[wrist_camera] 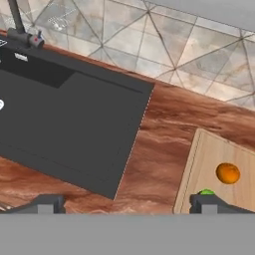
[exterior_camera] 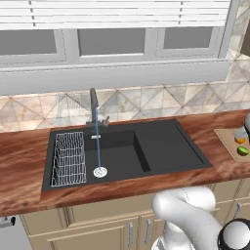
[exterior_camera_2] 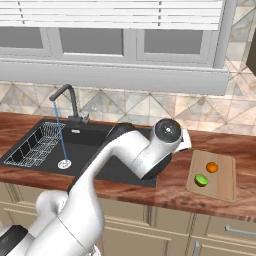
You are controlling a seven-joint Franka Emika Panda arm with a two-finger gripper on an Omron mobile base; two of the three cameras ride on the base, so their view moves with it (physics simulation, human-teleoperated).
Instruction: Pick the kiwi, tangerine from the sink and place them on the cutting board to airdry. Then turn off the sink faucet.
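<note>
Both fruits are seen on the flat light tan cutting board with rounded corners (exterior_camera_2: 212, 176), which lies on the reddish wood counter (exterior_camera_2: 170, 185) off the right edge of the large black rectangular sink (exterior_camera_2: 85, 145): the small bright orange tangerine (exterior_camera_2: 212, 167) toward the board's back edge, the lime-green kiwi (exterior_camera_2: 201, 180) just in front of it. Water is seen running from the slim dark grey upright faucet (exterior_camera_2: 67, 102) to the round silver drain (exterior_camera_2: 64, 163), so the shut-off is judged to remain. The two-finger gripper (wrist_camera: 127, 204) is held wide apart with nothing between its tips. A sweep of the arm toward the faucet could brush the kiwi and roll it off the board's front edge, or the small side handle could be missed or overshot. In the hand view the kiwi is mostly covered by a fingertip and the faucet's top is cut off; in the left base view the board is cropped at the frame edge, and the handle is too small to read
</note>
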